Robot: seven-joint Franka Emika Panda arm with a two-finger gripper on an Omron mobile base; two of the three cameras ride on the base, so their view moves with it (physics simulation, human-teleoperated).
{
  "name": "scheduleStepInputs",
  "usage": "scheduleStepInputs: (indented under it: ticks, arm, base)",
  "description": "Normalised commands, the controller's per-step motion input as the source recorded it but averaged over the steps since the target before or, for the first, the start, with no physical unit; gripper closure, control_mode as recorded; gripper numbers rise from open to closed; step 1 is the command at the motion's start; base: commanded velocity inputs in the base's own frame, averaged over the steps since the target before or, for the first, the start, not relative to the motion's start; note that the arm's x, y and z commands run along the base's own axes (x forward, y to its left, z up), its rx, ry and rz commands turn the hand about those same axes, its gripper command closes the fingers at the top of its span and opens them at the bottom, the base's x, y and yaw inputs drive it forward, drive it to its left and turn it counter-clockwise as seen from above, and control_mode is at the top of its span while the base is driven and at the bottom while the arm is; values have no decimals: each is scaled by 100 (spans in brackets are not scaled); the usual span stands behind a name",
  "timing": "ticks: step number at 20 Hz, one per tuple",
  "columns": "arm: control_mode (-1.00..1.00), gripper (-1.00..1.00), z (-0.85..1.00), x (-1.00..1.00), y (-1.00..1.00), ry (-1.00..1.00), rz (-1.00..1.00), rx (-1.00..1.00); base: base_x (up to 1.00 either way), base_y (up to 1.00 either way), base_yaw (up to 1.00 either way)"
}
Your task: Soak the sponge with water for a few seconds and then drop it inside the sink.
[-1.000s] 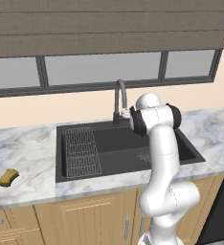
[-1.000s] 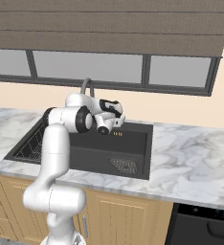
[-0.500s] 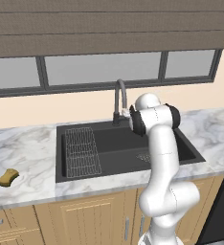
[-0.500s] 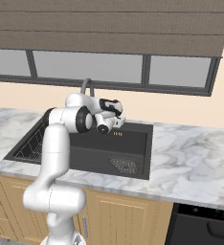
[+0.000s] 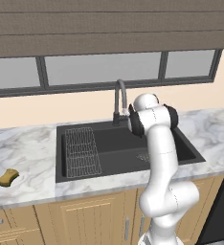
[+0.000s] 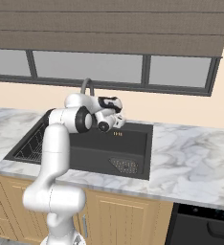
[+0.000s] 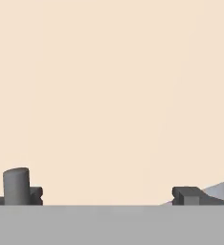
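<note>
The mustard-yellow sponge [image 5: 8, 176] lies on the marble counter far left of the black sink [image 5: 60, 158]. A wire grid rack [image 5: 82, 152] rests in the basin's left part, and a mesh strainer [image 5: 143, 156] sits at its right. The dark gooseneck faucet [image 5: 118, 98] stands behind the basin. My gripper [image 6: 118, 115] hovers over the back of the sink [image 6: 133, 143], just right of the faucet [image 6: 86, 85], pointing at the beige wall. In the hand view the gripper [image 7: 104, 194] is open with nothing between its fingertips [image 7: 17, 185]. The water is out of view.
Marble counter [image 6: 190, 153] runs on both sides of the sink. A window [image 5: 102, 69] with a lowered blind spans the wall behind. Wooden cabinets [image 5: 95, 220] lie below, and a dark dishwasher front [image 6: 205, 225] is at the lower right.
</note>
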Motion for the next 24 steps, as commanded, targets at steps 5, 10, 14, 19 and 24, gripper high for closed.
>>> scheduleStepInputs:
  ticks: [5, 10, 14, 19, 24]
  arm:
    - [-100, -100, -44, 0, -43, 12, -3, 9]
    - [-100, -100, -45, 0, -38, 12, -3, 8]
    - [-100, -100, -27, 0, -37, 9, -2, 7]
    - [-100, -100, 0, -8, -22, 0, 0, 8]
    - [-100, -100, 3, -15, -15, 0, 0, 8]
  base:
    - [0, 0, 0]
    - [0, 0, 0]
    - [0, 0, 0]
    - [0, 0, 0]
    - [0, 0, 0]
